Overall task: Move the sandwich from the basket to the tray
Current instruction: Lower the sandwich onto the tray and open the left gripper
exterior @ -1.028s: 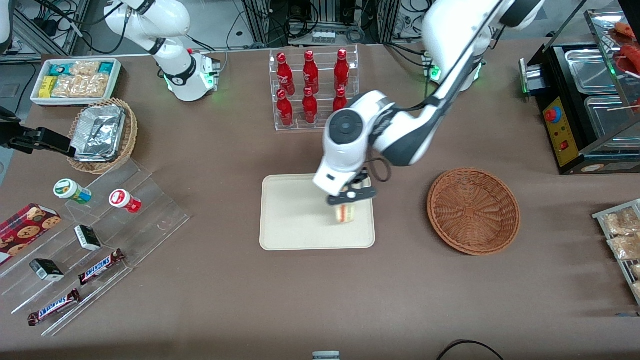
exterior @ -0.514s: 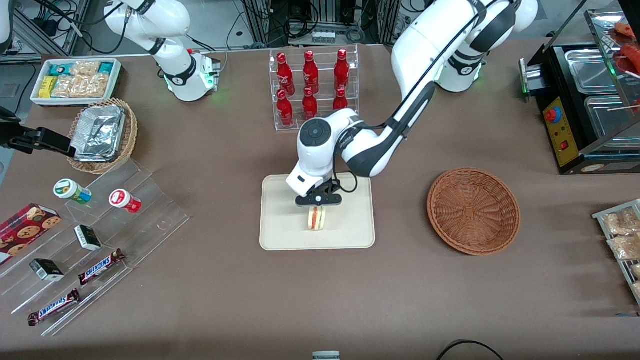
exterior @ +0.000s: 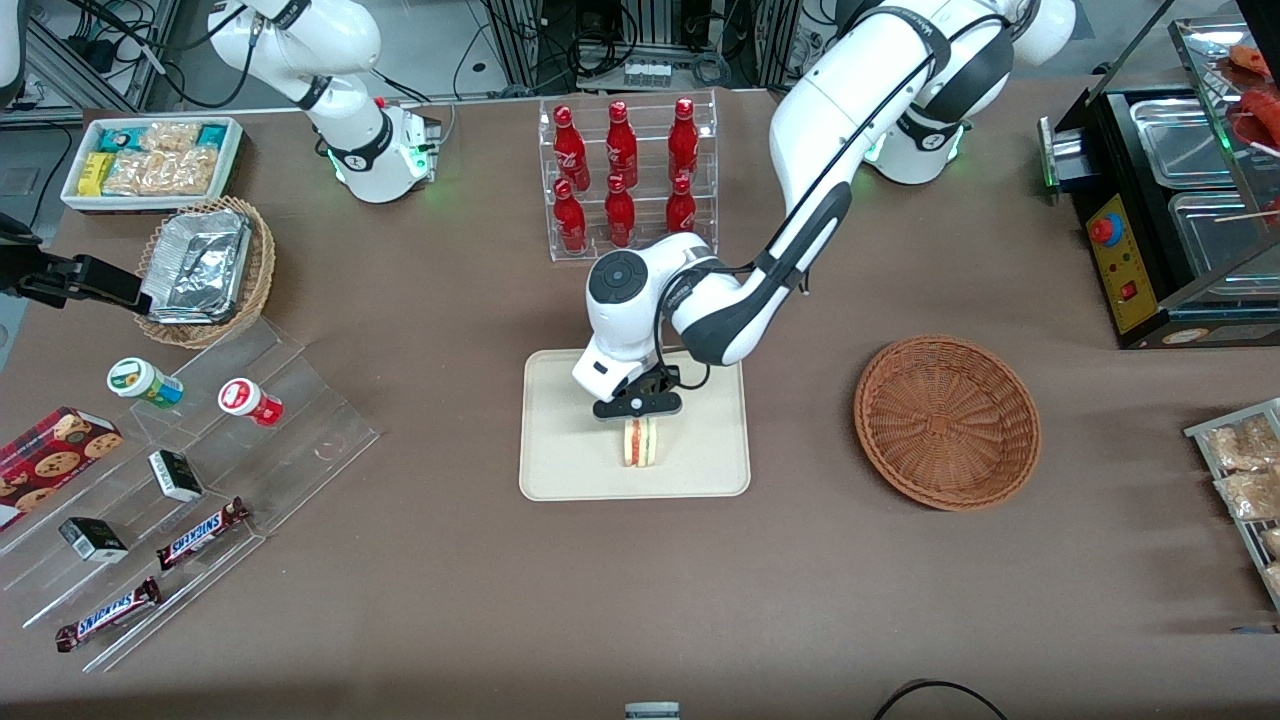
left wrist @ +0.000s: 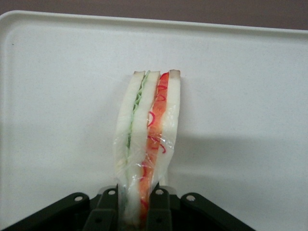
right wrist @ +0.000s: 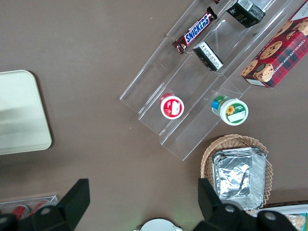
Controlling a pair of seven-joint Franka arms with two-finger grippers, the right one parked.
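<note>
Since the earlier frame, your gripper (exterior: 638,412) lowered clearly at frame centre, fingers (left wrist: 109,208) clamped on the sandwich (exterior: 638,442), which stood upright on the tray (exterior: 560,455); basket (exterior: 947,421) sat right of it.

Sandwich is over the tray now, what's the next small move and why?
Probably open the pincer and let go: it is shut on the sandwich, which stands on edge over the middle of the tray, seemingly resting on it, and the basket is empty.
</note>
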